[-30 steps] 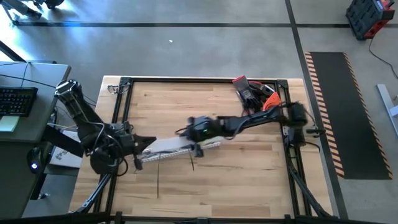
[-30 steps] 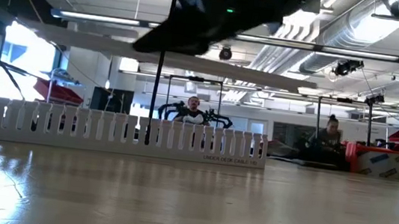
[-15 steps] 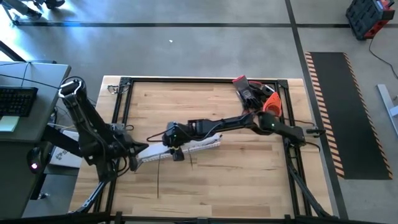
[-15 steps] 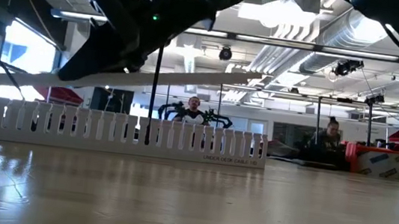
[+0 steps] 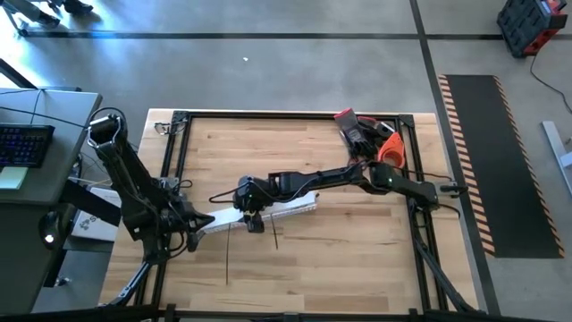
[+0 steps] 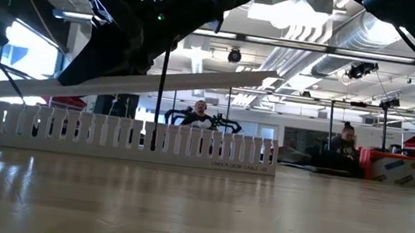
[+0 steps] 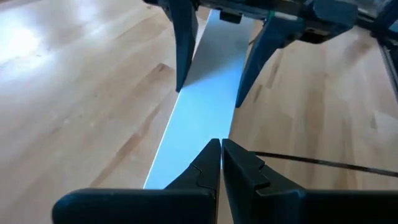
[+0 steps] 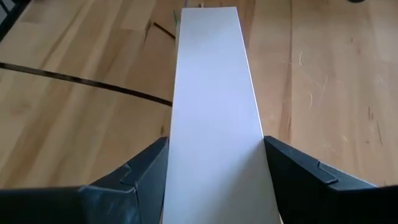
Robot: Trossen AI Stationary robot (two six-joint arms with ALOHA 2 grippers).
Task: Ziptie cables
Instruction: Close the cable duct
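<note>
My right gripper (image 5: pixel 248 204) reaches in from the table's right and is shut on a long flat white cover strip (image 8: pixel 211 93). The strip hangs over the white slotted duct (image 5: pixel 288 207), which stands on the table and also shows in the low view (image 6: pixel 119 134). My left gripper (image 7: pixel 221 152) is shut, its tips over the strip's left part. Thin dark zipties (image 5: pixel 227 258) (image 5: pixel 275 234) stick up from the duct, and one shows in the right wrist view (image 8: pixel 87 81). The cables are out of view. My right gripper pinches the strip's two long edges (image 8: pixel 171 155) between its two fingers (image 7: pixel 181 56), which lie across its width and come from the table's right. The strip is clear of the table and tilted, its right end (image 6: pixel 270 80) higher than its left. Whether my left gripper touches the strip, I cannot tell.
A pile of red, orange and black tools (image 5: pixel 366 134) lies at the table's far right corner. A black frame (image 5: pixel 179 114) runs round the table top. A desk with a keyboard (image 5: pixel 22 143) stands to the left. People sit in the room beyond (image 6: pixel 200 116).
My right gripper has gone toward the table's left along the strip, then held still. My left gripper has drawn back toward the table's left and near edge. The strip has tipped from nearly level: its left end has gone down and its right end up.
</note>
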